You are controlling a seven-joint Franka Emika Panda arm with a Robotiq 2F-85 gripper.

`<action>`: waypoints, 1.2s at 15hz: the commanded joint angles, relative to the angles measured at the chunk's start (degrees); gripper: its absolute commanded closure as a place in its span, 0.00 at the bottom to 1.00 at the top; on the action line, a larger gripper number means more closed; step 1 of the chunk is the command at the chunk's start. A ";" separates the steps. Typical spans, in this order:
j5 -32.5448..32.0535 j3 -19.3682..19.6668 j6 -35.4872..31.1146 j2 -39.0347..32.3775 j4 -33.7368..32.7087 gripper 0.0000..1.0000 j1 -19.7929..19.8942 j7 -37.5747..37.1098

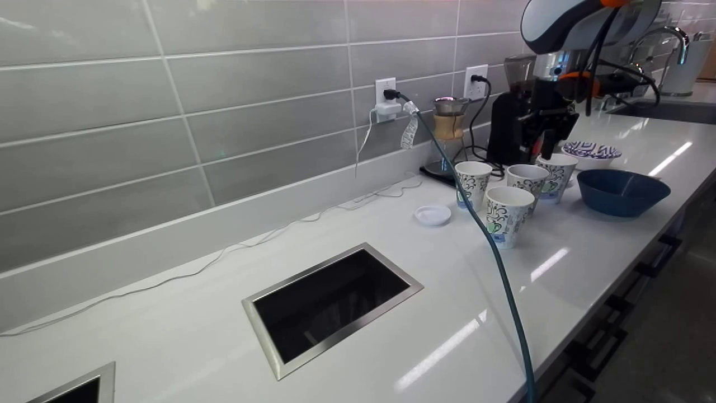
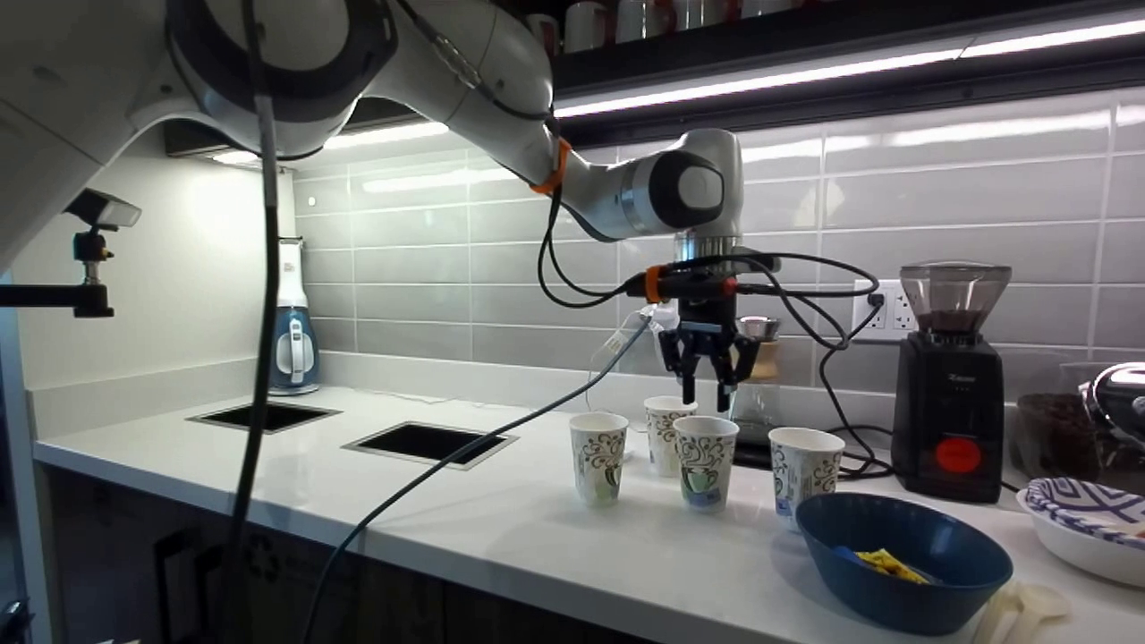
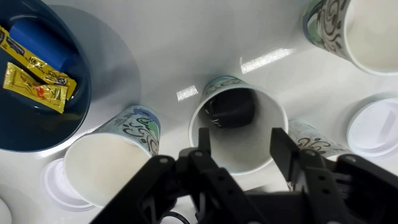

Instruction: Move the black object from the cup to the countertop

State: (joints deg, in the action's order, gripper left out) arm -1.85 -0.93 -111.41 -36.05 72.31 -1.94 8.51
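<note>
The black object (image 3: 234, 109) lies inside a patterned paper cup (image 3: 239, 152), seen from above in the wrist view. It is hidden by the cup wall in both exterior views. That cup stands upright in the middle of the group in both exterior views (image 2: 705, 470) (image 1: 527, 178). My gripper (image 3: 238, 133) is open and empty, its fingers spread over the cup's mouth. In both exterior views the gripper (image 2: 707, 398) (image 1: 537, 151) points down just above the cup. The white countertop (image 1: 184, 324) runs under everything and shows in the wrist view (image 3: 174, 40).
Other cups stand close around (image 2: 599, 461) (image 2: 662, 447) (image 2: 805, 470). A dark blue bowl (image 2: 903, 590) holds yellow packets. White lids (image 3: 376, 127) lie by the cups. A black grinder (image 2: 948, 420) stands behind. A cord (image 1: 506, 280) hangs across the counter near a dark cut-out (image 1: 330, 302).
</note>
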 commanded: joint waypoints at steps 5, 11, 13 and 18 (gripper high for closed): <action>-2.47 -0.08 0.65 -4.33 -3.52 0.48 -0.85 0.30; -4.04 -0.07 -0.40 -6.34 -3.82 0.50 -0.92 1.53; -4.28 -0.31 -0.62 -6.83 -3.70 0.47 -0.82 2.34; -4.11 -0.80 -1.96 -7.64 -4.01 0.44 -0.65 4.43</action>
State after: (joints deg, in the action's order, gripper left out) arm -4.99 -1.19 -112.74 -41.75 70.55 -2.57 11.31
